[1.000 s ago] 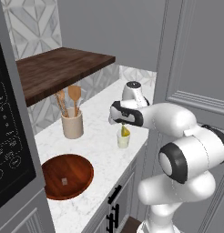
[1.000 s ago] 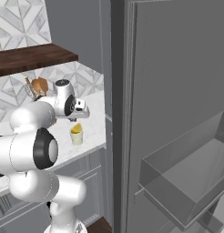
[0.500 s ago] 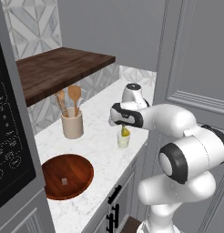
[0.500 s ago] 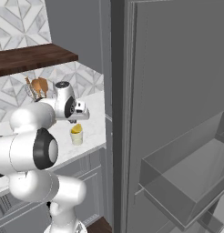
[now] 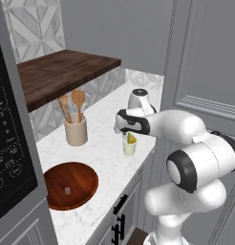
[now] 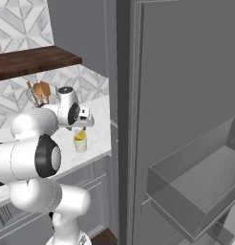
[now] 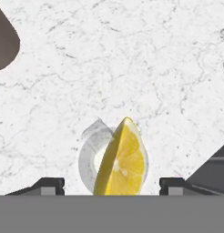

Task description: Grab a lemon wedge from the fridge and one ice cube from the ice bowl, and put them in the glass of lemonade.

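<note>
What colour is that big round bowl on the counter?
Reddish-brown wood; the ice bowl shows best in the left base view.

The white arm rose from its base, bent at the dark elbow joint and reached forward with the forearm lying nearly level. The wrist turned the hand straight down. The gripper (image 7: 112, 184) hung there with its jaws spread wide, one dark fingertip (image 7: 49, 185) out to each side in the hand view, nothing pinched between them. From the left base view the gripper (image 5: 124, 134) pointed downward, just below the wrist's rounded white housing.
</note>
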Motion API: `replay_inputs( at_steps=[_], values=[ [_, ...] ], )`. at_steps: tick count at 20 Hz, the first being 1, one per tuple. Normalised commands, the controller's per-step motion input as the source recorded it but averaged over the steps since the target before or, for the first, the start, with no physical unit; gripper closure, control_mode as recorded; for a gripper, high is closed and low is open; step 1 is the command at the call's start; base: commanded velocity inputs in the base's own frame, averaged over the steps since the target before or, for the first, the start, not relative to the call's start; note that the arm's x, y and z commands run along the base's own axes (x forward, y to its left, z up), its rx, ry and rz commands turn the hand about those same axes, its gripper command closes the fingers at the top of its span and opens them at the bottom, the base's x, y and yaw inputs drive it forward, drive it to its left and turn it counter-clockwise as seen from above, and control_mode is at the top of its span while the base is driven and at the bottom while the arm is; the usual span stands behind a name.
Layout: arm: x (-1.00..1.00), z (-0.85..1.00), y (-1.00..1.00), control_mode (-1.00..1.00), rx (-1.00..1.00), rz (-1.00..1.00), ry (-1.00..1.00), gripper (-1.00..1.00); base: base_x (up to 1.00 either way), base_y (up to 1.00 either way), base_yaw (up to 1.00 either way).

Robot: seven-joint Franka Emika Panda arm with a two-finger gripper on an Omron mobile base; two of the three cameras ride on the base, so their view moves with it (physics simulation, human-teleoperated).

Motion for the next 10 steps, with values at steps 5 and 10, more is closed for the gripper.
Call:
replay_inputs(
  at_steps=[5, 10],
  values=[
    [-0.11, 0.01, 0.00, -1.00, 0.00, 0.00, -0.02, -1.00, 0.00, 0.00, 0.00],
    [-0.58, 0.16, 0.00, -1.00, 0.03, 0.01, -0.13, -1.00, 0.00, 0.00, 0.00]
  ],
)
